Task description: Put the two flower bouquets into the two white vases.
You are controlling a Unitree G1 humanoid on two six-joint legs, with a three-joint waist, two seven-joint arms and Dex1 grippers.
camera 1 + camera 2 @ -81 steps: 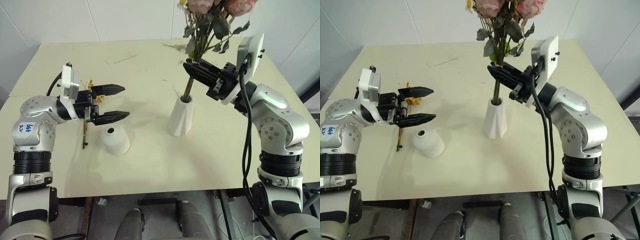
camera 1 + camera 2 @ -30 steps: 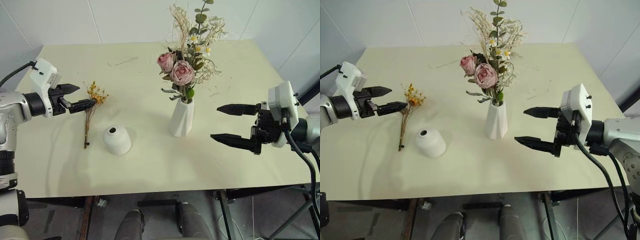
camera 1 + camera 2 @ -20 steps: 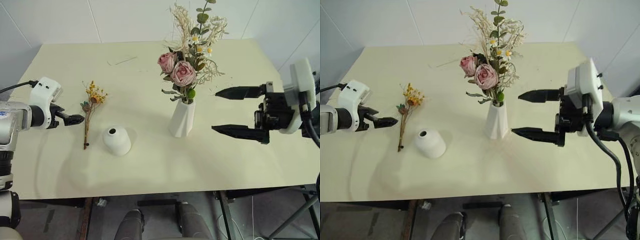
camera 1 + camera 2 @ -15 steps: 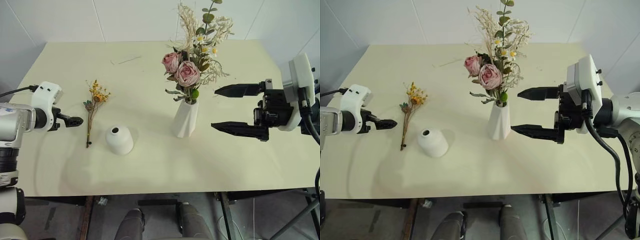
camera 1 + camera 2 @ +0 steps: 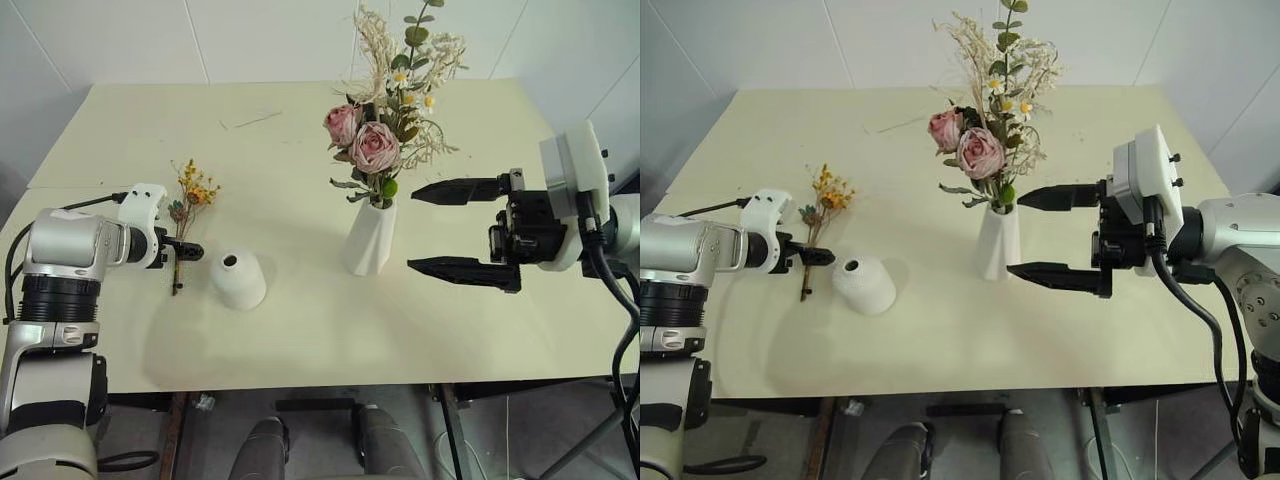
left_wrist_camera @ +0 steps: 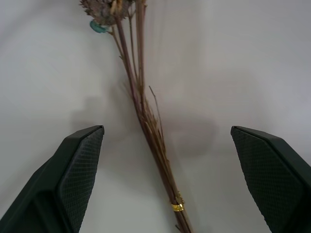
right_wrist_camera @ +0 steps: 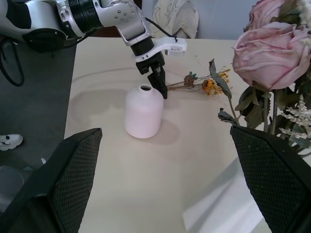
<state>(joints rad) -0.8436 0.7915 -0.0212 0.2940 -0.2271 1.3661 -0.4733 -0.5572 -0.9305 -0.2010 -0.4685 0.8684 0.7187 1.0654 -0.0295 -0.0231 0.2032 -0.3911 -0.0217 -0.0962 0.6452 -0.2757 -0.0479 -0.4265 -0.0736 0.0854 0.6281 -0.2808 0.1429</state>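
The large bouquet (image 5: 385, 130) of pink roses, cream sprigs and green leaves stands upright in the taller faceted white vase (image 5: 370, 240). On the table to its left lies the small bouquet (image 5: 185, 215), its yellow-orange blooms pointing to the far side. The squat white vase (image 5: 238, 280) stands just right of its stem. My left gripper (image 5: 183, 251) points down over the lower stem (image 6: 150, 126), open, with one finger on each side and no contact. My right gripper (image 5: 430, 228) hangs open and empty, right of the taller vase.
Loose thin twigs (image 5: 250, 120) lie near the back of the cream table (image 5: 300, 340). The table's front edge runs just below both vases, and its left edge is close behind my left arm.
My left gripper has sunk and tipped downward, moving in over the small bouquet's stem. My right gripper has opened and backed away from the taller vase. Both are now open.
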